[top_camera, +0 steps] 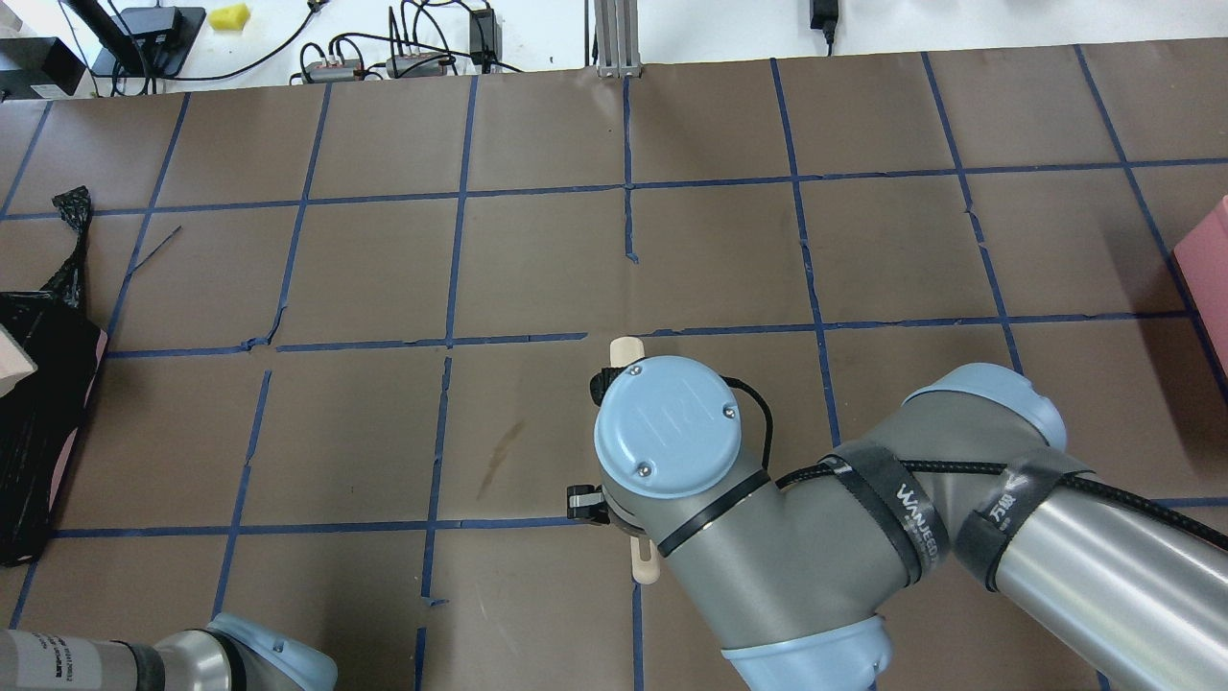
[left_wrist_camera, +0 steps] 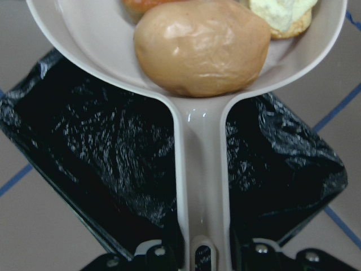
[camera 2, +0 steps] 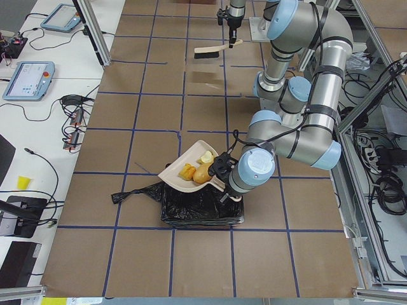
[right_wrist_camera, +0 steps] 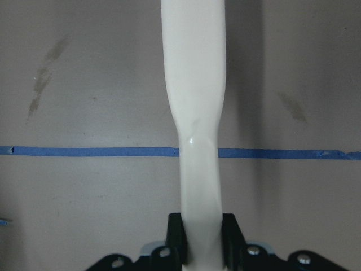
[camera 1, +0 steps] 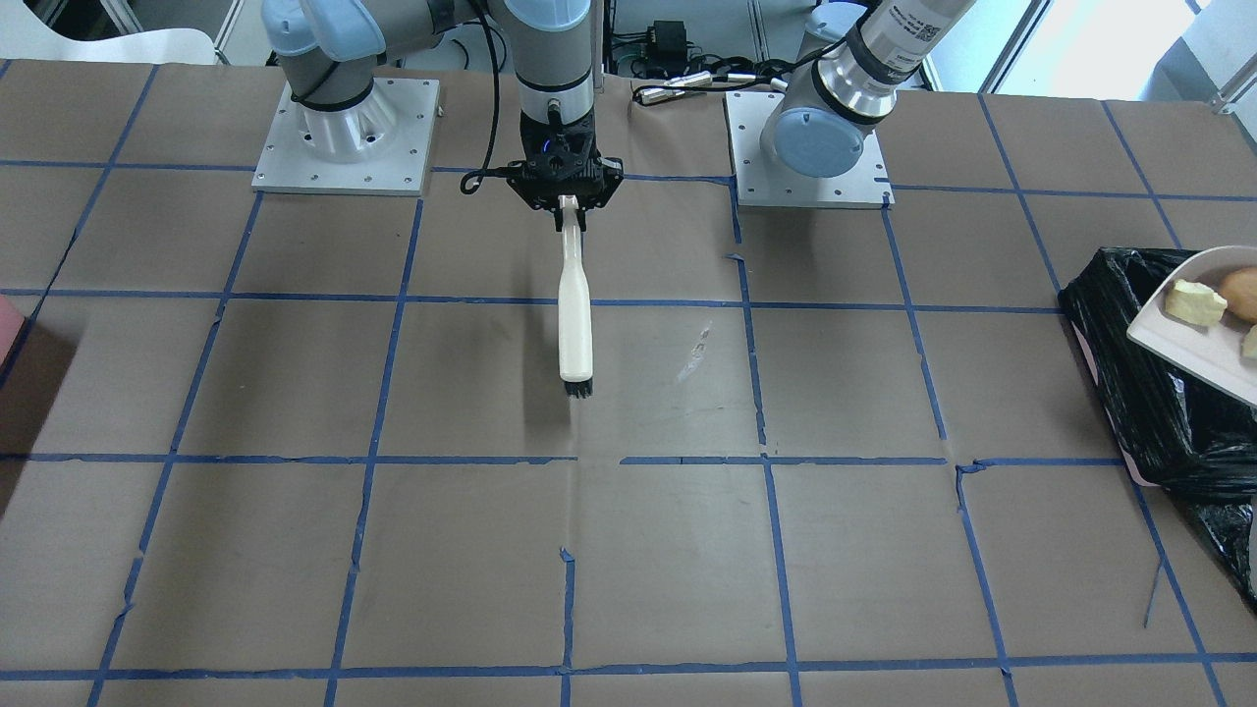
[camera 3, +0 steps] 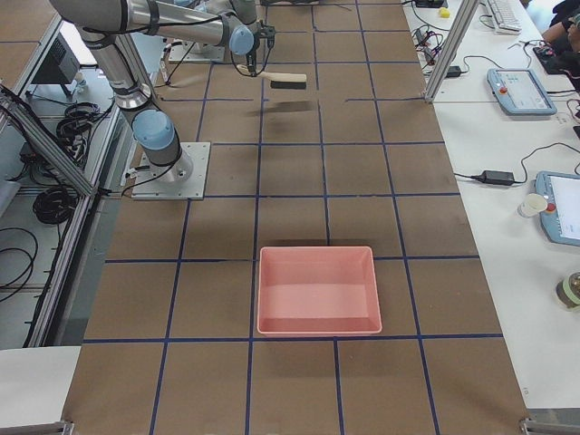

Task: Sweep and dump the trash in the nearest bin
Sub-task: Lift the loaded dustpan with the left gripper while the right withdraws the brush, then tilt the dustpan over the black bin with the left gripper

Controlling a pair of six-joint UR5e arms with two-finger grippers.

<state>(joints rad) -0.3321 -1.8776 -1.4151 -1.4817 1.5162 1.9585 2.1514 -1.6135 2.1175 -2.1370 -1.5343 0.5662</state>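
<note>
My left jaws are closed on the handle of the dustpan (left_wrist_camera: 198,186), which hangs over the bin (left_wrist_camera: 96,152), its scoop reaching out past the black bag's far rim. The trash lies in the scoop: the orange-brown lump (left_wrist_camera: 202,48) nearest the handle, a pale foam chunk (left_wrist_camera: 282,14) touching it. My right jaws clamp the brush (camera 1: 574,314) by its handle end, level above the desk (camera 1: 295,550), with open taped squares on every side. The bin sits near the desk's end on my left, a pink tray (camera 3: 317,290) toward the right end. White side tables (camera 3: 507,181) with cables run along the far edge.
</note>
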